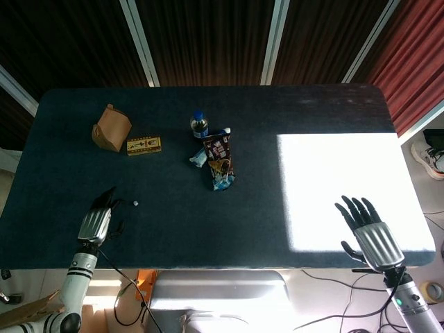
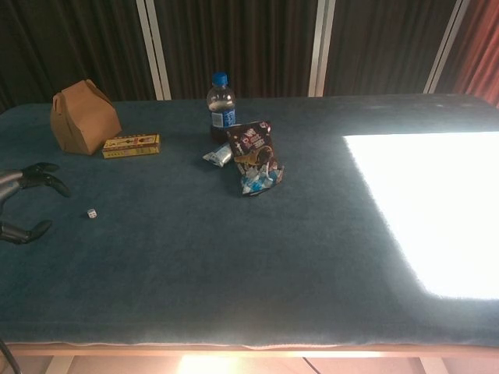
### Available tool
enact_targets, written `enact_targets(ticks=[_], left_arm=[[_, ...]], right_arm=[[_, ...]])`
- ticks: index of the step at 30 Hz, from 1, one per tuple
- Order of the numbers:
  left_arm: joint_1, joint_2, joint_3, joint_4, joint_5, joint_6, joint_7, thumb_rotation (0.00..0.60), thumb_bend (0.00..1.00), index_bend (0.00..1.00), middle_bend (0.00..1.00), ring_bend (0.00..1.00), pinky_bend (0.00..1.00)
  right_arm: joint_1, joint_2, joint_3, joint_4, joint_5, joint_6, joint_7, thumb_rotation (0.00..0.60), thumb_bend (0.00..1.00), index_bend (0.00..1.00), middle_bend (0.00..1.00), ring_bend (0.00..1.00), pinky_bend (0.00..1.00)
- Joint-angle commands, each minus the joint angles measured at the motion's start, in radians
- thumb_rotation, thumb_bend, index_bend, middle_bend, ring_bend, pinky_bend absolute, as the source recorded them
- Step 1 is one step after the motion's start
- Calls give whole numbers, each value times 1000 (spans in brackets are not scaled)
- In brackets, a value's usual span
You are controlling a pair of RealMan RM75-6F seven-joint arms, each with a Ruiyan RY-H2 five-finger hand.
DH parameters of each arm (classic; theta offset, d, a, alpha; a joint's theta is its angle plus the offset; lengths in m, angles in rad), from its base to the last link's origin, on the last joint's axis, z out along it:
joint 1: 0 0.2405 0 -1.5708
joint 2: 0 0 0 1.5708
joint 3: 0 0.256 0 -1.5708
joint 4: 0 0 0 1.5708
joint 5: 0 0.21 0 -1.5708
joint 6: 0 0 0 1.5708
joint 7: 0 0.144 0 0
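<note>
Our left hand [image 1: 95,223] hovers low over the near-left part of the dark blue felt-covered table [image 1: 173,215], fingers apart and lightly curled with nothing in them; the chest view shows its dark fingertips [image 2: 43,170] separated from the thumb, empty. Just beside them lies the small white die [image 1: 135,203], also visible in the chest view [image 2: 91,213], alone on bare cloth and apart from everything else.

Our right hand [image 1: 368,232] hangs at the near-right edge, over the bright sunlit patch, fingers fanned wide and holding nothing; the chest view does not show it.

Well away at the far left stand the brown paper carton with a folded top [image 1: 111,127] and, touching or nearly touching it, the flat yellow cardboard box [image 1: 144,144]; near the middle are the clear plastic bottle with a blue cap [image 1: 200,125] and the heap of crinkled dark snack packets [image 1: 219,162].

The risks we judge from here: the die is tiny and light, so a finger brushing it could flick it along the cloth or off the near edge; the left fingers may hide it from the head camera as they close in; broad fingers could also press it into the felt rather than pinch it; the glare could wash out our right hand.
</note>
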Motion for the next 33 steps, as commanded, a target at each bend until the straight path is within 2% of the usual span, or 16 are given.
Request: enact_targets(ticks=[1, 9, 18, 33], left_arm=[[-18, -41, -10, 48, -22, -15, 34, 600, 473, 321, 0, 0, 132], [-35, -78, -23, 87, -36, -31, 54, 600, 472, 321, 0, 0, 132], [-57, -122, -32, 105, -76, -43, 131, 600, 472, 321, 0, 0, 132], [-67, -141, -36, 136, -111, -62, 161, 600, 470, 321, 0, 0, 132]], right_arm=[[-2, -4, 7, 2, 6, -6, -6, 600, 236, 0, 0, 0, 0], [-10, -2, 17, 0, 11, -18, -8, 600, 236, 0, 0, 0, 0], [-12, -5, 25, 3, 17, -42, -2, 600, 236, 0, 0, 0, 0], [-22, 3, 29, 11, 4, -46, 21, 600, 236, 0, 0, 0, 0]])
